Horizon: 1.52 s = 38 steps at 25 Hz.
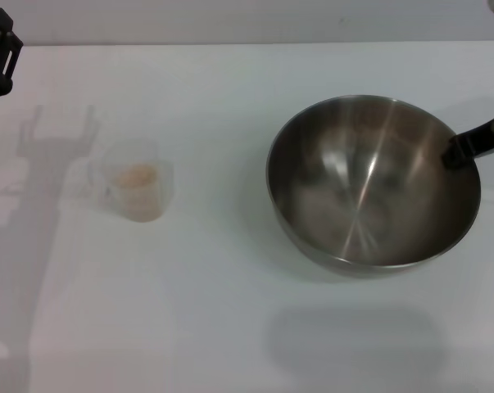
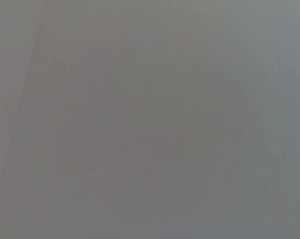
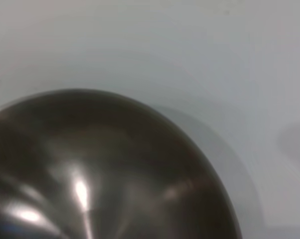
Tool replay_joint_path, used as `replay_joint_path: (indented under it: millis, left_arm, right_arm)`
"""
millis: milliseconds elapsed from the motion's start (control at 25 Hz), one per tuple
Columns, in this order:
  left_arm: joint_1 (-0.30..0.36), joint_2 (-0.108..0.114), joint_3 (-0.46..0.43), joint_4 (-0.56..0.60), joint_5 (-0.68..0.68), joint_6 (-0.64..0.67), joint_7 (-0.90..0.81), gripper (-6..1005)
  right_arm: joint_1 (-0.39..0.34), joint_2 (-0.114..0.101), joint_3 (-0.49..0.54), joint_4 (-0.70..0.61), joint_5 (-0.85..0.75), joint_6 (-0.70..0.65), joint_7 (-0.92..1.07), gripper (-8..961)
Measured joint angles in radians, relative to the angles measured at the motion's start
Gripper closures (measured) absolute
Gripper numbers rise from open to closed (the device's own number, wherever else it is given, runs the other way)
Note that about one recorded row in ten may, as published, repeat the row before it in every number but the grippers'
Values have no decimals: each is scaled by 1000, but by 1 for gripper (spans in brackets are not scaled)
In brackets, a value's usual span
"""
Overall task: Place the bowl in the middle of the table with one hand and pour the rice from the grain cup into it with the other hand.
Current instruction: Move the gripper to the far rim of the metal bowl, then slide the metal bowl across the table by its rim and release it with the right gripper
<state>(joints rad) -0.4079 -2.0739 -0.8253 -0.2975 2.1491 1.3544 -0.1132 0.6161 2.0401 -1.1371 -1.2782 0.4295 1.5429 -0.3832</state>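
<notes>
The right hand is gripping the rim of the bowl, which seems to be hanging above the worktop, right of centre. The grain cup is standing untouched, rice unpoured; the left hand is open.

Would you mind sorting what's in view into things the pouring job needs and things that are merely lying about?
Needed for the job:
- bowl, held at its rim by the right gripper
- grain cup holding the rice
- table
- left gripper, raised at the table's far left edge

Lying about:
- nothing else visible
</notes>
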Motion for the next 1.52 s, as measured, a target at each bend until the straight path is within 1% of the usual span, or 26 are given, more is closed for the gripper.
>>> replay_joint_path:
  millis: [160,200,280,360,400,520,600,840,960,1000,1040,1200,1240,1360,1400,1520]
  left_arm:
    - [1,0,0,0,0,0,0,158]
    - [1,0,0,0,0,0,0,158]
    - [1,0,0,0,0,0,0,158]
    - [1,0,0,0,0,1,0,158]
    - [1,0,0,0,0,1,0,158]
    - [1,0,0,1,0,1,1,158]
    - [1,0,0,2,0,1,4,158]
    - [1,1,0,2,0,3,5,158]
    - [1,1,0,2,0,4,6,158]
    - [1,1,0,2,0,4,6,158]
    - [0,1,0,2,0,4,8,158]
    - [0,2,-3,2,0,5,8,158]
    - [0,1,-5,2,0,4,8,158]
    - [0,2,-10,2,0,2,8,158]
    - [0,2,-10,2,0,2,8,158]
    - [0,2,-10,2,0,1,8,158]
  right_arm:
    - [-6,2,9,-31,0,-13,0,902]
    - [-9,6,25,-58,2,-20,1,903]
    - [-9,8,34,-71,3,-23,1,904]
    - [-10,18,51,-102,4,-26,-1,905]
    - [-11,28,57,-135,6,-36,-4,910]
    - [-13,34,58,-161,14,-49,-5,926]
    - [-17,35,58,-175,68,-75,-6,931]
    - [-11,35,47,-164,146,-97,-8,930]
    - [7,36,26,-127,178,-107,-9,929]
    - [25,36,15,-84,199,-116,-10,929]
    - [25,36,15,-84,199,-116,-10,929]
    - [61,36,-14,27,216,-150,-16,928]
    - [61,36,-14,27,216,-150,-16,928]
    - [85,36,-18,92,223,-161,-29,927]
    - [100,36,-18,135,226,-169,-34,927]
    - [113,36,-18,167,227,-175,-36,926]
